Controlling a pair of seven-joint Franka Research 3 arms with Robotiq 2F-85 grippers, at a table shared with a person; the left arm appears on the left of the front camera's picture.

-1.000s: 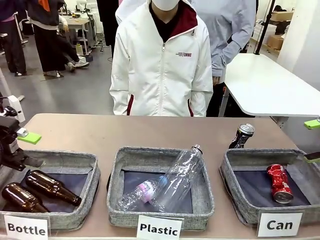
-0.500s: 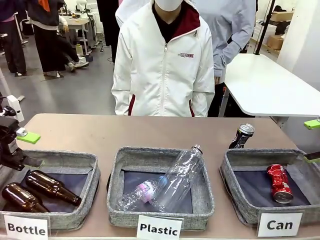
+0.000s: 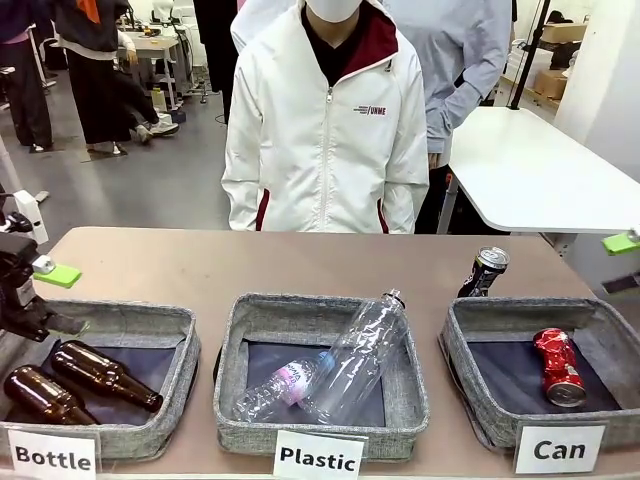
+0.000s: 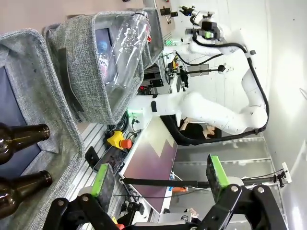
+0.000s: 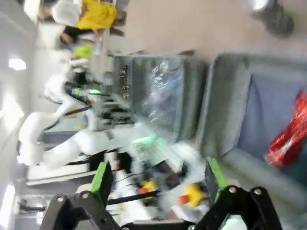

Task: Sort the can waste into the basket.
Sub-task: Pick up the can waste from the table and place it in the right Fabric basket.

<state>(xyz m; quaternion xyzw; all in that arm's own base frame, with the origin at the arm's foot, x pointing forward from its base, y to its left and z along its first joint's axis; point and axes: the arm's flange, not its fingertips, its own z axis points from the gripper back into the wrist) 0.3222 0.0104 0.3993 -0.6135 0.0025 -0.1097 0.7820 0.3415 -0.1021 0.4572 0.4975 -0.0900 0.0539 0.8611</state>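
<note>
Even, bright overhead room light gives the front view sharp detail and soft shadows on the counter. The left wrist view is crisp but bowed at its edges. The right wrist view is smeared with motion blur beyond the right tool.

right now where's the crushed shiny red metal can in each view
Front view: the crushed shiny red metal can lies on the dark floor of the grey felt basket behind the white "Can" card, lower right.
Left wrist view: a small bit of red in the far basket, just past the clear plastic bottle, top centre.
Right wrist view: blurred red shape at the right edge, inside the same basket.
Shared landmark: the clear plastic bottle in the middle basket.
</note>
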